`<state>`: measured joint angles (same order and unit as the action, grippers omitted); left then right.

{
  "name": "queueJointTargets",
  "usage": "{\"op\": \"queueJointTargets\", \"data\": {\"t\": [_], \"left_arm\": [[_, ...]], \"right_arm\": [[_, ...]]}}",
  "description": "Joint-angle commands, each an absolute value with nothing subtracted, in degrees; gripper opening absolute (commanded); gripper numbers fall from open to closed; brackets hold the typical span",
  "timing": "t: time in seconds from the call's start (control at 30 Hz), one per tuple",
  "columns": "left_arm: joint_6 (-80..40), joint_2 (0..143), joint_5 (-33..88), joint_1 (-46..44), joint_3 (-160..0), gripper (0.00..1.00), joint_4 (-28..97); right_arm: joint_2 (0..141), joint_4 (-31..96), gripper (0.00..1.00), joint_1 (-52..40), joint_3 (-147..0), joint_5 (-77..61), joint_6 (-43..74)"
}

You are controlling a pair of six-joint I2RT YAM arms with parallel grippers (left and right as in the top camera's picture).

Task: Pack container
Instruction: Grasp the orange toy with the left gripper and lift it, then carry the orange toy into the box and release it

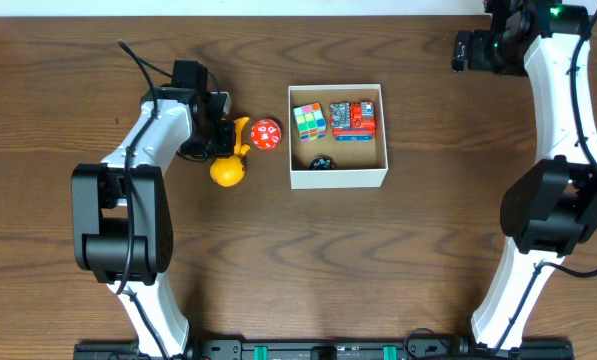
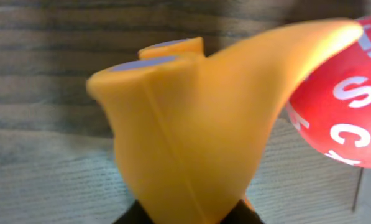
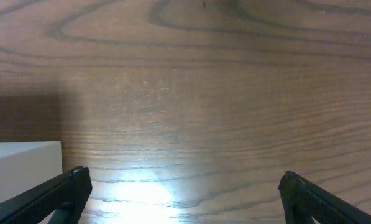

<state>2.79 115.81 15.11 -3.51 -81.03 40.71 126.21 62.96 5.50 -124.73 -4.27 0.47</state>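
Note:
The container [image 1: 338, 178] is a square white box with a tan inside, right of centre. It holds a colour cube [image 1: 310, 120], a red and blue toy [image 1: 354, 118] and a small black thing [image 1: 321, 162]. A yellow rubber toy [image 1: 228, 168] lies left of the box, with a red ball with white letters [image 1: 266, 134] beside it. My left gripper [image 1: 221, 131] is shut on the yellow toy's upper part; the toy [image 2: 191, 112] fills the left wrist view between the jaws [image 2: 188, 214], and the red ball [image 2: 347, 106] is at its right. My right gripper [image 1: 466, 50] is open and empty at the far right back.
The right wrist view shows bare wood between the open fingers [image 3: 185, 193] and a corner of the white box [image 3: 17, 171] at the lower left. The left arm's cable [image 1: 143, 65] loops over the table behind the gripper.

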Motion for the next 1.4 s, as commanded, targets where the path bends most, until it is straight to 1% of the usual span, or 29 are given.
{"op": "queueJointTargets", "data": {"t": [0.0, 0.07, 0.13, 0.17, 0.23, 0.3, 0.37, 0.5, 0.57, 0.67, 0.77, 0.9, 1.07, 1.17, 1.37], "left_arm": [[3.2, 113.8, 12.6, -3.0, -82.3, 0.13, 41.8], [3.2, 111.0, 9.2, -2.7, -83.6, 0.13, 41.8], [4.3, 107.3, 4.0, -2.3, -86.0, 0.06, 41.8], [5.9, 105.5, 2.4, -2.3, -87.4, 0.06, 41.8], [12.5, 101.5, 1.6, -2.3, -91.0, 0.06, 41.0], [14.6, 98.8, 2.0, -2.6, -93.5, 0.06, 39.3], [14.6, 96.3, 6.0, -3.1, -95.2, 0.06, 36.5], [14.6, 94.3, 21.0, -4.8, -95.9, 0.06, 29.8], [14.6, 94.5, 26.4, -6.2, -95.9, 0.06, 27.6], [15.4, 95.9, 29.8, -9.3, -95.9, 0.06, 26.0], [21.1, 97.9, 32.2, -12.8, -95.9, 0.06, 25.4], [23.1, 100.8, 32.6, -17.1, -95.9, 0.06, 26.2], [28.2, 105.1, 32.6, -20.9, -95.9, 0.06, 30.0], [32.2, 107.6, 32.6, -22.2, -95.9, 0.06, 32.6], [36.5, 111.4, 32.6, -23.0, -95.9, 0.06, 36.6]], "right_arm": [[126.2, 63.0, 0.99, 5.8, -125.8, -4.5, 1.2], [126.2, 63.0, 0.99, 5.8, -125.8, -4.5, 1.3], [126.2, 63.0, 0.99, 5.8, -125.8, -4.5, 1.2], [126.2, 63.0, 0.98, 5.8, -125.8, -4.5, 1.2], [126.2, 63.0, 0.99, 5.8, -125.8, -4.5, 1.2], [126.2, 63.0, 0.99, 5.8, -125.8, -4.5, 1.2], [126.2, 63.0, 0.99, 5.8, -125.8, -4.5, 1.2], [126.2, 63.0, 0.99, 5.8, -125.8, -4.5, 1.2], [126.2, 63.0, 0.99, 5.8, -125.8, -4.5, 1.2], [126.2, 63.0, 0.99, 5.8, -125.8, -4.5, 1.2], [126.2, 63.0, 0.99, 5.8, -125.8, -4.5, 1.3], [126.2, 63.0, 0.99, 5.8, -125.8, -4.5, 1.3], [126.2, 63.0, 0.99, 5.8, -125.8, -4.5, 1.2], [126.2, 63.0, 0.99, 5.8, -125.8, -4.5, 1.3], [126.2, 63.0, 0.99, 5.8, -125.8, -4.5, 1.2]]}}
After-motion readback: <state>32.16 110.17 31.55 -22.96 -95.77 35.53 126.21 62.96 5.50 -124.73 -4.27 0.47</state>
